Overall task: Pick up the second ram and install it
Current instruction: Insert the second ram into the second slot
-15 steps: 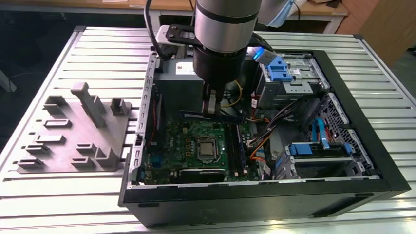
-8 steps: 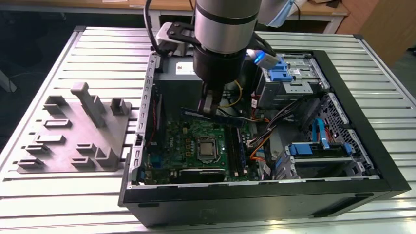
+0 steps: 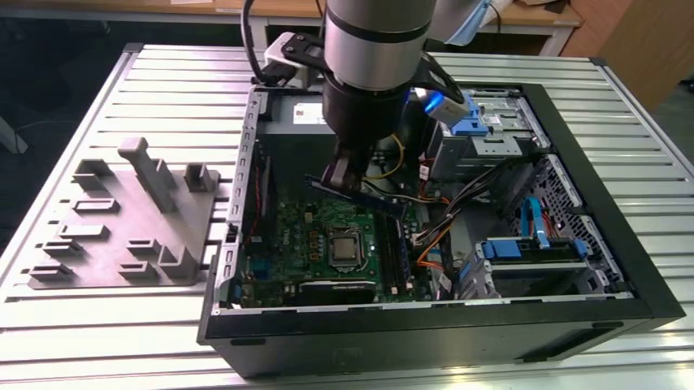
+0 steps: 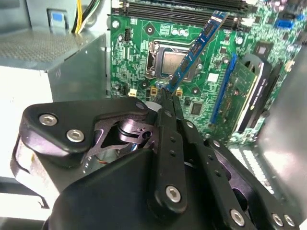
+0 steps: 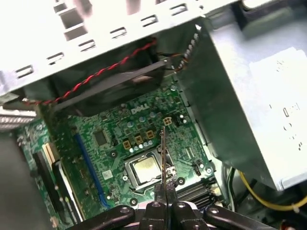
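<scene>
Black metal gripper (image 4: 168,97) is clamping the slim blue-green second ram (image 4: 196,50) partway along its length, tilted above the green motherboard's (image 4: 139,52) middle. Seating it cleanly is probably demanding alignment with the black edge slots (image 4: 182,10).

Support: slatted metal table (image 3: 109,325) | exterior view's left: grey moulded tray (image 3: 125,223), lying flat | centre to right: open black case (image 3: 434,337), on its side, just beside tray

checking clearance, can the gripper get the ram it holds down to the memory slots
Probably yes: the gripper, shut on the second ram, hangs over the motherboard, and the memory slots beside the CPU socket look uncovered, no cables seen across them.
</scene>
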You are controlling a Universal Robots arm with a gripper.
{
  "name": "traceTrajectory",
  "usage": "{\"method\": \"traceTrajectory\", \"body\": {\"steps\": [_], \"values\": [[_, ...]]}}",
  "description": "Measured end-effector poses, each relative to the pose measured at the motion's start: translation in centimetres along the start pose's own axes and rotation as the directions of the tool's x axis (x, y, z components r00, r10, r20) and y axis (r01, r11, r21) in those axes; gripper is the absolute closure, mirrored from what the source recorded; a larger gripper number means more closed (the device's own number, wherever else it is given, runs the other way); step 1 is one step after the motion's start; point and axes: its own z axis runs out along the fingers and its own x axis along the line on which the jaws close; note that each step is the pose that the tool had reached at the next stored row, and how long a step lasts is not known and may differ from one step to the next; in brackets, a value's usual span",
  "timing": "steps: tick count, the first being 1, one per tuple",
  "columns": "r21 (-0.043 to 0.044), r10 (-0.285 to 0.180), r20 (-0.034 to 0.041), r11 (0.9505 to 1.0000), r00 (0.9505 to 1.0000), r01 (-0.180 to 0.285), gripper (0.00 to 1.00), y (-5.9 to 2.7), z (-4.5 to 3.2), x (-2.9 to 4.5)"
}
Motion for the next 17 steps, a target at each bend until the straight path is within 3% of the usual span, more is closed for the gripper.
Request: {"method": "traceTrajectory", "body": {"steps": [5,9,13,17], "values": [[0.0022,0.091,0.0045,0.9959,0.9959,-0.091,0.89,0.00,0.06,0.00],[0.0037,0.162,0.0083,0.9868,0.9868,-0.162,0.89,0.00,0.10,0.00],[0.0049,0.234,0.0121,0.9722,0.9722,-0.234,0.89,-0.01,0.16,0.00],[0.0058,0.304,0.0161,0.9528,0.9527,-0.304,0.89,-0.01,0.22,0.00]]}}
